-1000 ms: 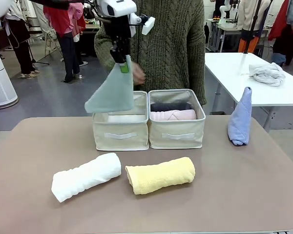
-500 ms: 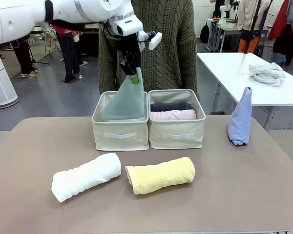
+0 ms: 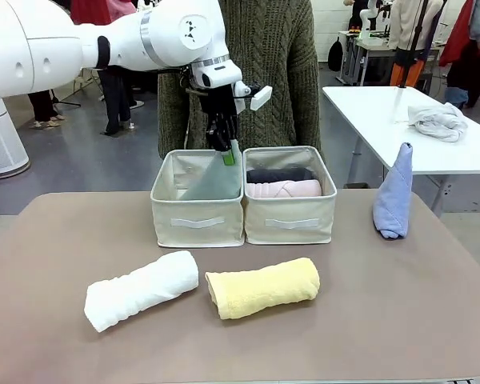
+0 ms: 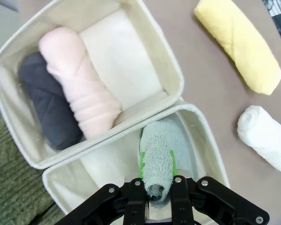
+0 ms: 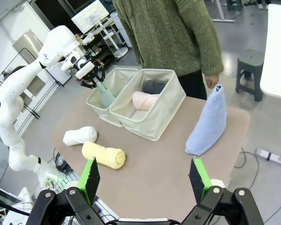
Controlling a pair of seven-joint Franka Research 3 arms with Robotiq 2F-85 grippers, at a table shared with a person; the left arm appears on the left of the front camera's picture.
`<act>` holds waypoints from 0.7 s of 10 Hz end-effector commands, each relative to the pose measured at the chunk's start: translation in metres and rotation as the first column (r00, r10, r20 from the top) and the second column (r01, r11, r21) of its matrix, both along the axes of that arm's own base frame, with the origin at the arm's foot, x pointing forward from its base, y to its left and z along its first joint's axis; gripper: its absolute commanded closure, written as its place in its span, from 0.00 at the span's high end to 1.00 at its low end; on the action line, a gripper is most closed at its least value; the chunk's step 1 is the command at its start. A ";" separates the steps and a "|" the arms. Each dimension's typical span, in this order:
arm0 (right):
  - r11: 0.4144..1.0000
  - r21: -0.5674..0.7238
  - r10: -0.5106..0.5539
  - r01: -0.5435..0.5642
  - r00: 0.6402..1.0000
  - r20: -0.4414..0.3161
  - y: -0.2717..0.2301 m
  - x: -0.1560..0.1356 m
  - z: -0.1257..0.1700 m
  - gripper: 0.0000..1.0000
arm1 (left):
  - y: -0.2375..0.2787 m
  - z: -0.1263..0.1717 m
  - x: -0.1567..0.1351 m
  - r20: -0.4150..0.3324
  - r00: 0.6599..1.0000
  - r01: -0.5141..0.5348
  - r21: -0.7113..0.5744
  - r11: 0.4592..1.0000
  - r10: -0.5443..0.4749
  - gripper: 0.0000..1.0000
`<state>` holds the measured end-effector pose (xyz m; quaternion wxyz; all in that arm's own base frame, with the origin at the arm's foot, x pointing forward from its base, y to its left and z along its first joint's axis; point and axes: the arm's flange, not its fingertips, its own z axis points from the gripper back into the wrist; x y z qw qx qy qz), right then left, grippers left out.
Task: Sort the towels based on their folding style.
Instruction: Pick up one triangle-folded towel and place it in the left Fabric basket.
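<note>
My left gripper (image 3: 228, 156) is shut on the tip of the pale teal cone towel (image 3: 212, 182), which hangs down inside the left beige bin (image 3: 196, 220); the left wrist view shows the teal towel (image 4: 160, 157) between the green pads (image 4: 142, 165). The pink roll (image 3: 284, 189) and dark grey roll (image 3: 278, 174) lie in the right bin (image 3: 290, 220). The white roll (image 3: 142, 290) and yellow roll (image 3: 262, 287) lie on the table in front. The periwinkle cone (image 3: 394, 193) stands at the far right. My right gripper (image 5: 145, 180) is open, high above the table.
A person in a green knit sweater (image 3: 280, 76) stands right behind the bins. A white side table (image 3: 384, 112) at the right carries a whitish-grey cloth heap (image 3: 437, 120). Bare brown tabletop (image 3: 384, 304) lies in front and to the right.
My left gripper has come down and slightly right, lowering the teal cone from above the left bin into it. The person's hand has drawn back.
</note>
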<state>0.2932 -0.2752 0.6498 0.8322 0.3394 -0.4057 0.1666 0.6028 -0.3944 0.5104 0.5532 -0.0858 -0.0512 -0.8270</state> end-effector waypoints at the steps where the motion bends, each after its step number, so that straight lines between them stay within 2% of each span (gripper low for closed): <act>1: 1.000 0.016 0.009 -0.009 1.000 0.026 0.000 0.001 -0.001 1.00 | -0.008 0.003 -0.002 -0.030 0.998 0.057 0.059 0.997 -0.055 0.16; 4: 1.000 0.016 0.009 -0.009 1.000 0.026 0.000 0.001 -0.001 1.00 | -0.010 -0.009 -0.012 -0.030 0.999 0.019 0.134 0.991 -0.015 0.16; 7: 1.000 0.016 0.009 -0.009 1.000 0.026 0.000 0.001 -0.001 1.00 | -0.014 -0.035 -0.008 -0.040 0.994 -0.094 0.174 0.980 0.102 0.16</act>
